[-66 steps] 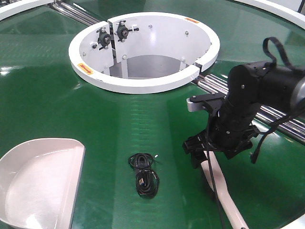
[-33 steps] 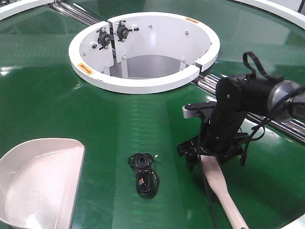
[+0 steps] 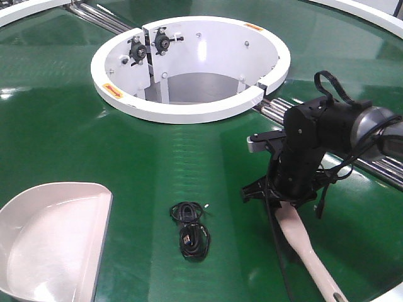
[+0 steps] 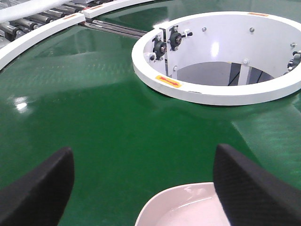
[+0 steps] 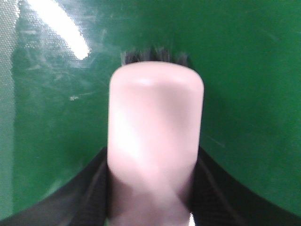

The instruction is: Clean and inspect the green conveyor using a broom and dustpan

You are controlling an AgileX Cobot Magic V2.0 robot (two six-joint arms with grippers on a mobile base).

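Jaws of the right gripper [image 3: 279, 200] are closed on the broom [image 3: 303, 244] - in the wrist view its black fingers [image 5: 89, 190] press against both sides of the pale pink body [image 5: 155, 132], with dark bristles [image 5: 155, 56] showing past the rounded end, over the conveyor [image 5: 244, 70]. Seen from the front, this gripper sits below and to the right of the white hub [image 3: 189, 114], pointing down at the belt, and the broom's handle runs from it away from the hub toward the bottom right corner.

Jaws of the left gripper [image 4: 143, 186] stand wide apart, one dark finger [image 4: 40, 188] at each lower corner of its wrist view. Between them shows the curved rim of the dustpan [image 4: 188, 207] - they do not touch it. The hub [image 4: 211, 94] lies beyond, across bare green conveyor [image 4: 94, 117].

From the front, the dustpan [image 3: 50, 245] rests on the conveyor [image 3: 75, 138] well below and left of the hub. A coiled black cable [image 3: 191, 229] lies on the belt below the hub, between dustpan and broom, touching neither. Silver rollers [image 3: 277, 110] emerge from the hub's right side.
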